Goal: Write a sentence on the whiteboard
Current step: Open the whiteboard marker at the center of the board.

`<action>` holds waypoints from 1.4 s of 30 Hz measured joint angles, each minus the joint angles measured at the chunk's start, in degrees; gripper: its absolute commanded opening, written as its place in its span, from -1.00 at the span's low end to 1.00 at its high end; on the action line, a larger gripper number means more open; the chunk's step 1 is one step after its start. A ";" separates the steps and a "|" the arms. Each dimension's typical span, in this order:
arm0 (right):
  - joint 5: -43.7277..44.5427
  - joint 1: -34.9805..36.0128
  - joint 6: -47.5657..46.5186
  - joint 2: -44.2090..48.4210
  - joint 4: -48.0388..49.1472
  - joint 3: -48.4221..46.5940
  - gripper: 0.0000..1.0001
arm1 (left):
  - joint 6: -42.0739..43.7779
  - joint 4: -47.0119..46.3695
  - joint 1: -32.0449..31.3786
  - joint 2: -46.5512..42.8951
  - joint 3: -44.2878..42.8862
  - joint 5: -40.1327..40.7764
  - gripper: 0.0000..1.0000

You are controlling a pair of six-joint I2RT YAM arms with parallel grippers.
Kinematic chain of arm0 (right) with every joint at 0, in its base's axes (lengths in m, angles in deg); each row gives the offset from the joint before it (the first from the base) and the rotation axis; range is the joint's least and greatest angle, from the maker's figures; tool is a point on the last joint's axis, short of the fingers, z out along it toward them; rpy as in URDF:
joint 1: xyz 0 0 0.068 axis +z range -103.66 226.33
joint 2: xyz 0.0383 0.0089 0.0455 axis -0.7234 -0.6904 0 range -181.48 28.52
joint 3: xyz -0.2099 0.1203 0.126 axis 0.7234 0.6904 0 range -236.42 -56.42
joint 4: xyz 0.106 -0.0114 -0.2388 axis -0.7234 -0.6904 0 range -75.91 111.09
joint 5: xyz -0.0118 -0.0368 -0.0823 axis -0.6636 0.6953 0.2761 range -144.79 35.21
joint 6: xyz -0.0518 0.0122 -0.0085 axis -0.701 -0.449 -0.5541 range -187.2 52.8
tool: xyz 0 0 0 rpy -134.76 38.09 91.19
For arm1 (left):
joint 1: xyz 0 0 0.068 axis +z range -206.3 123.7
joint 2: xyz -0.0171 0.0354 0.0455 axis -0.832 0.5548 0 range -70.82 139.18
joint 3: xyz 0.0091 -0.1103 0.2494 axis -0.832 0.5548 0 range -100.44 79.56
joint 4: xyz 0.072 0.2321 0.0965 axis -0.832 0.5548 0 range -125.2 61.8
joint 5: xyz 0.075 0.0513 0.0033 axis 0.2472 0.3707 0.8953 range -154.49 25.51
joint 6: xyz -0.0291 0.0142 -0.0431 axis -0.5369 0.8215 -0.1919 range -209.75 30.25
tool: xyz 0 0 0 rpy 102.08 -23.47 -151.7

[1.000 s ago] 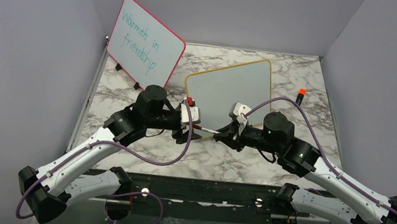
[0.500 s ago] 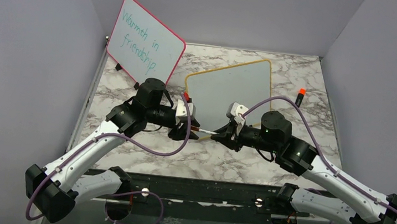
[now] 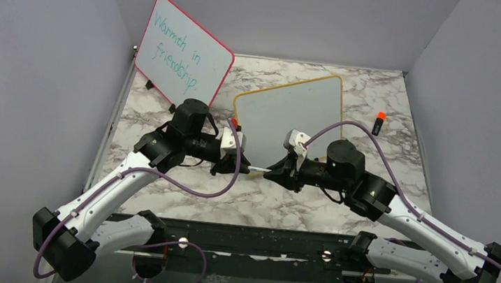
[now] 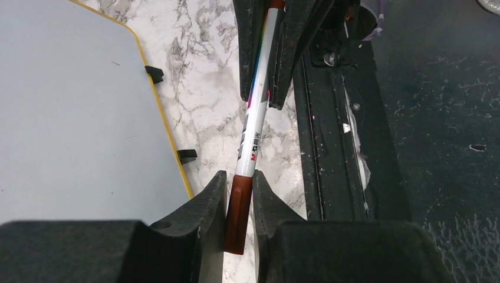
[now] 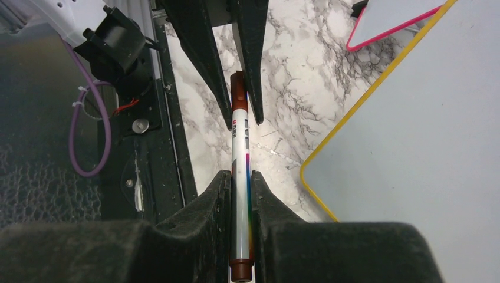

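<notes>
ok so the whiteboard [image 3: 293,111] with the yellow frame lies on the marble tabletop [image 3: 263,199], around the middle, towards the back; its near left corner is just beyond the two grippers; right gripper [image 5: 240,177] is clamped tight on the white barrel of a marker [image 4: 255,127], and the left gripper [image 4: 240,180] has its fingers pinched narrow on the brown cap [image 4: 239,212]; pink-framed board [image 3: 183,54] stands at the far left corner; a small orange-tipped pen [image 3: 379,122] lies near the right edge
</notes>
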 measured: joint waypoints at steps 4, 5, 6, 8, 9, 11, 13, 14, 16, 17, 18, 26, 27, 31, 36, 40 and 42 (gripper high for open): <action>-0.55 -0.13 1.40 -1.29 0.55 0.00 -0.54 | 0.44 1.53 0.37 -0.02 0.02 0.07 -1.00; -0.68 -0.11 1.70 -1.60 0.72 0.00 -0.48 | 0.52 1.99 0.48 -0.02 0.02 0.13 -1.00; -0.72 -0.13 1.97 -1.84 0.85 0.00 -0.43 | 0.63 2.27 0.52 -0.02 0.04 0.15 -1.00; -0.70 -0.24 2.51 -2.29 1.42 0.00 -0.35 | 0.66 2.54 0.48 -0.02 0.04 0.13 -1.00; -0.72 -0.24 2.99 -2.54 1.88 0.00 -0.32 | 0.66 2.51 0.48 -0.02 0.04 0.13 -1.00; -0.76 -0.22 3.91 -2.89 2.69 0.00 -0.29 | 0.66 2.51 0.35 -0.02 0.04 0.11 -1.00; -0.79 -0.22 4.70 -3.06 3.37 0.00 -0.30 | 0.66 2.49 0.37 -0.02 0.04 0.11 -1.00; -0.76 -0.22 4.98 -3.08 3.69 0.00 -0.30 | 0.66 2.49 0.37 -0.02 0.04 0.11 -1.00; -0.76 -0.22 5.55 -3.08 4.26 0.00 -0.32 | 0.68 2.51 0.37 -0.02 0.04 0.09 -1.00; -0.76 -0.22 5.86 -3.08 4.46 0.00 -0.34 | 0.68 2.49 0.37 -0.02 0.04 0.04 -1.00; -0.76 -0.22 6.03 -3.08 4.68 0.00 -0.37 | 0.68 2.49 0.37 -0.02 0.04 0.04 -1.00; -1.53 -0.22 6.97 -3.08 5.62 0.00 -0.84 | 1.14 2.47 0.50 -0.28 0.13 -0.46 -1.00; -1.70 -0.22 6.95 -3.08 5.62 0.00 -0.91 | 1.18 2.51 0.52 -0.31 0.15 -0.48 -1.00; -1.88 -0.22 6.91 -3.08 5.57 0.00 -0.99 | 1.33 2.51 0.55 -0.46 0.26 -0.46 -0.99; -2.03 -0.22 6.84 -2.99 5.75 0.00 -0.99 | 1.29 2.16 0.76 -1.57 0.76 -0.28 -0.80; -2.40 -0.20 6.78 -2.60 5.81 0.00 -0.99 | 1.27 1.68 0.76 -2.47 1.18 -0.24 -0.76; -2.51 -0.22 6.69 -2.40 5.92 0.00 -0.99 | 1.27 1.42 0.76 -2.71 1.20 -0.24 -0.74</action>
